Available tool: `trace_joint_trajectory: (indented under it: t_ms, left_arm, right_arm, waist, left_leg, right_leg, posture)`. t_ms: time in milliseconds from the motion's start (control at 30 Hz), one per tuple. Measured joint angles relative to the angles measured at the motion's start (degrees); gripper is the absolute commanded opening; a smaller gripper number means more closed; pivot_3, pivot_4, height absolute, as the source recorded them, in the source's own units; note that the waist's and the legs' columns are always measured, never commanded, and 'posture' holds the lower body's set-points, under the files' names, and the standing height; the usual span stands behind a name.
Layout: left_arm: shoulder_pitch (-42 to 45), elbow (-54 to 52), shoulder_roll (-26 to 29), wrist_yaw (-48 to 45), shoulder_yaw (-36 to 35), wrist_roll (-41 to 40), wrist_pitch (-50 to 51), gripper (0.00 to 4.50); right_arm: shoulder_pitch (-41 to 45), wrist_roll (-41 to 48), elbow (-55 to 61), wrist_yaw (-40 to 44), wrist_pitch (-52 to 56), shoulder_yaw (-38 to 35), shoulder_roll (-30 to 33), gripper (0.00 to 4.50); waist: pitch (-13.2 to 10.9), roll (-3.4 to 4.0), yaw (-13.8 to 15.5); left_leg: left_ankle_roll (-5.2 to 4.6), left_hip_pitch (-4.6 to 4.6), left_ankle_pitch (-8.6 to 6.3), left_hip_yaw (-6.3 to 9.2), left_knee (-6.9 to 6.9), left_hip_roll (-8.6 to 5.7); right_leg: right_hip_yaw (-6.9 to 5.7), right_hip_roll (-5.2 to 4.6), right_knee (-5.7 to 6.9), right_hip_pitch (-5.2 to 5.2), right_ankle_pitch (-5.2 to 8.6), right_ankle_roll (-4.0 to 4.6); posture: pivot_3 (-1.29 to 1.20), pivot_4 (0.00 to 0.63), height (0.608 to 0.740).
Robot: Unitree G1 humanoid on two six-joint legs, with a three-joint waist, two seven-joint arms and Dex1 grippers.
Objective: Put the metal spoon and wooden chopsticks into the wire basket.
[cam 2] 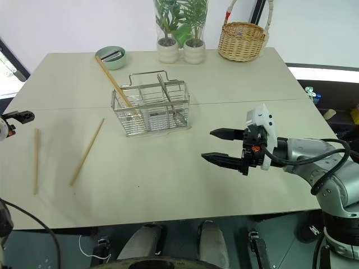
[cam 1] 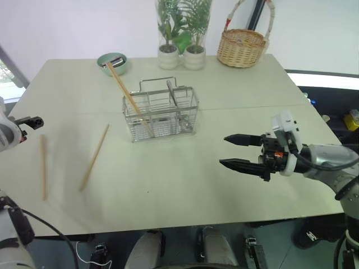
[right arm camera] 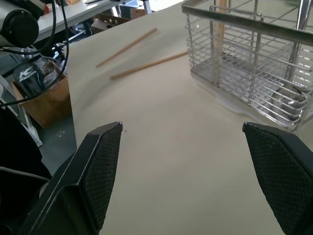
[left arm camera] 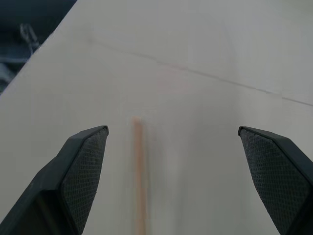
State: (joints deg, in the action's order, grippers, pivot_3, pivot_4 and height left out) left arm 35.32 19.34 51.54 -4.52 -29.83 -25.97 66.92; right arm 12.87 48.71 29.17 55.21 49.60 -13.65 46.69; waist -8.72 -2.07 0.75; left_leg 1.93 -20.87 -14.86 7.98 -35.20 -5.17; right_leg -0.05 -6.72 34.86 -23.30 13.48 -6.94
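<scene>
Your right claw (cam 1: 234, 151) hangs released over the bench's near-right area; left claw (left arm camera: 171, 161), also released, approaches one chopstick (left arm camera: 138, 171), which may roll away.

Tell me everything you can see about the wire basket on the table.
The wire basket is a shiny silver rectangular mesh caddy with inner dividers and thin loop handles on top. It stands upright on the pale table, toward the far middle, in front of two potted plants. One wooden chopstick leans inside it, its upper end sticking out toward a green bowl. A metal spoon stands in it too. No pincer touches it.
</scene>
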Motion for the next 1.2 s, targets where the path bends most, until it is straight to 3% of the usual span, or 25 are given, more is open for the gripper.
trace_joint_trajectory:
  t_ms: [600, 700, 933, 1200]
  left_arm:
    - [13.87, 37.17, -3.52, -2.43, 9.64, 12.17, -16.02, 4.5]
    - [15.7, 40.62, -3.52, -2.77, 9.98, 13.02, -18.07, 3.62]
    - [17.55, 43.98, -3.53, -2.82, 10.04, 14.11, -20.26, 0.01]
    - [18.49, 45.39, -3.61, -2.56, 9.81, 14.13, -20.95, 0.01]
  right_arm:
    - [-6.58, 2.12, 3.18, -5.5, -1.13, -2.7, -0.02, 4.04]
    - [-7.02, 2.18, 3.18, -6.46, -1.45, -3.01, -0.04, 4.09]
    - [-8.65, 2.34, 3.2, -5.99, -2.1, -3.35, 0.66, 4.09]
    - [-8.72, 2.89, 3.25, -5.05, -2.87, -3.58, 1.53, 4.09]
  waist:
    - [0.12, -0.25, 0.04]
    - [0.13, -0.24, 0.05]
    - [0.13, -0.24, 0.01]
    - [0.13, -0.25, 0.02]
  left_leg:
    - [0.01, -0.06, 0.0, 0.05, -0.03, -0.03]
    - [0.0, -0.05, 0.0, 0.05, -0.03, -0.03]
    - [0.0, -0.05, 0.0, 0.04, -0.03, -0.03]
    - [0.0, -0.04, 0.0, 0.04, -0.04, -0.03]
  right_leg:
    - [-0.08, -0.05, 0.01, 0.0, -0.01, -0.02]
    - [-0.09, -0.05, 0.02, 0.01, -0.01, -0.02]
    - [-0.09, -0.05, 0.03, 0.0, -0.01, -0.03]
    - [-0.09, -0.05, 0.04, 0.01, 0.0, -0.04]
  posture:
    - [0.0, 0.15, 0.7]
    - [0.0, 0.15, 0.7]
    - [0.0, 0.15, 0.7]
    - [0.0, 0.15, 0.7]
